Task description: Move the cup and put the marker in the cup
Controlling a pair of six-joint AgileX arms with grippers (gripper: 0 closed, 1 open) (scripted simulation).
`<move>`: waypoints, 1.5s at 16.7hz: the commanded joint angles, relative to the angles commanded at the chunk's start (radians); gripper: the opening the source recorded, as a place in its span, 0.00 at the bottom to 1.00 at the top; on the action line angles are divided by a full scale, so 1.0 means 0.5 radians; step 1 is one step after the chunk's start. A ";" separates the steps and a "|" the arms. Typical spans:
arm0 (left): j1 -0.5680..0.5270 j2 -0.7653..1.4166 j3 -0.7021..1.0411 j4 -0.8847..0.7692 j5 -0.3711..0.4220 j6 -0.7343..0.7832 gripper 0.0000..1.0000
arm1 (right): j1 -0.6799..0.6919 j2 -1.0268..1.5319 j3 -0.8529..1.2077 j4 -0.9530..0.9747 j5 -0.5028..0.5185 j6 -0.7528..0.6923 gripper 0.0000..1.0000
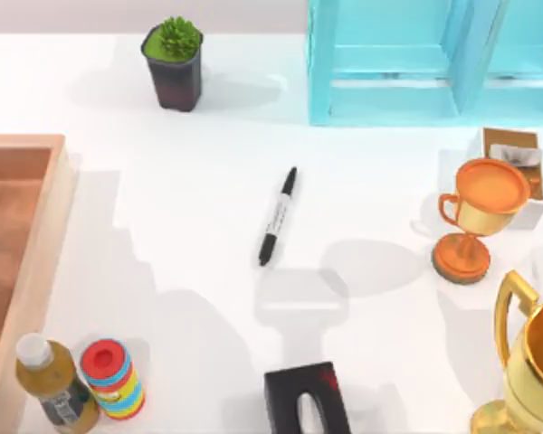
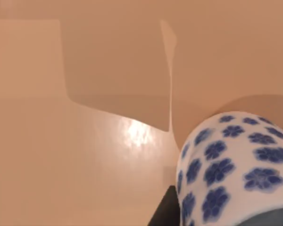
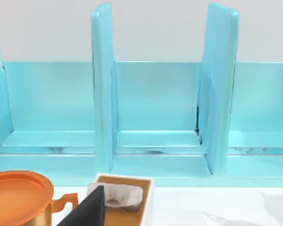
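Note:
The black marker point(image 1: 278, 217) with its pale label band lies flat near the middle of the white table, tilted a little from upright in the top view. The white cup point(image 2: 231, 165) with blue flowers shows close up in the left wrist view, above a wooden surface. My left gripper point(image 2: 186, 200) is shut on the cup; one dark finger point(image 2: 164, 212) rests against its side and the other is hidden by it. My right gripper point(image 3: 187, 219) hangs open at the back right, facing the blue shelf point(image 3: 155, 122).
A wooden tray point(image 1: 36, 262) runs along the left edge. A plant pot point(image 1: 173, 63) and the blue shelf point(image 1: 389, 63) stand at the back. An orange trophy point(image 1: 480, 217), gold trophy point(image 1: 534, 371) and tissue box point(image 1: 511, 154) crowd the right. Bottle point(image 1: 54, 384), ring stack point(image 1: 113, 378) and black box point(image 1: 308, 402) line the front.

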 joint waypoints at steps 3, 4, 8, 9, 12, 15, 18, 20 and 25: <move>0.000 0.000 0.000 0.000 0.000 0.000 0.00 | 0.000 0.000 0.000 0.000 0.000 0.000 1.00; 0.000 0.000 0.000 0.000 0.000 0.000 0.00 | 0.000 0.000 0.000 0.000 0.000 0.000 1.00; 0.000 0.000 0.000 0.000 0.000 0.000 0.00 | 0.000 0.000 0.000 0.000 0.000 0.000 1.00; 0.000 0.000 0.000 0.000 0.000 0.000 0.00 | 0.000 0.000 0.000 0.000 0.000 0.000 1.00; -0.002 -0.003 0.004 -0.004 0.001 0.003 0.00 | 0.000 0.000 0.000 0.000 0.000 0.000 1.00; -0.010 0.004 0.107 -0.116 0.013 0.020 0.00 | 0.000 0.000 0.000 0.000 0.000 0.000 1.00; -0.064 -0.011 0.324 -0.340 0.026 -0.052 0.00 | 0.000 0.000 0.000 0.000 0.000 0.000 1.00; -0.190 -0.036 0.489 -0.528 0.028 -0.177 0.00 | 0.000 0.000 0.000 0.000 0.000 0.000 1.00; -0.711 -0.110 0.868 -1.002 0.018 -0.702 0.00 | 0.000 0.000 0.000 0.000 0.000 0.000 1.00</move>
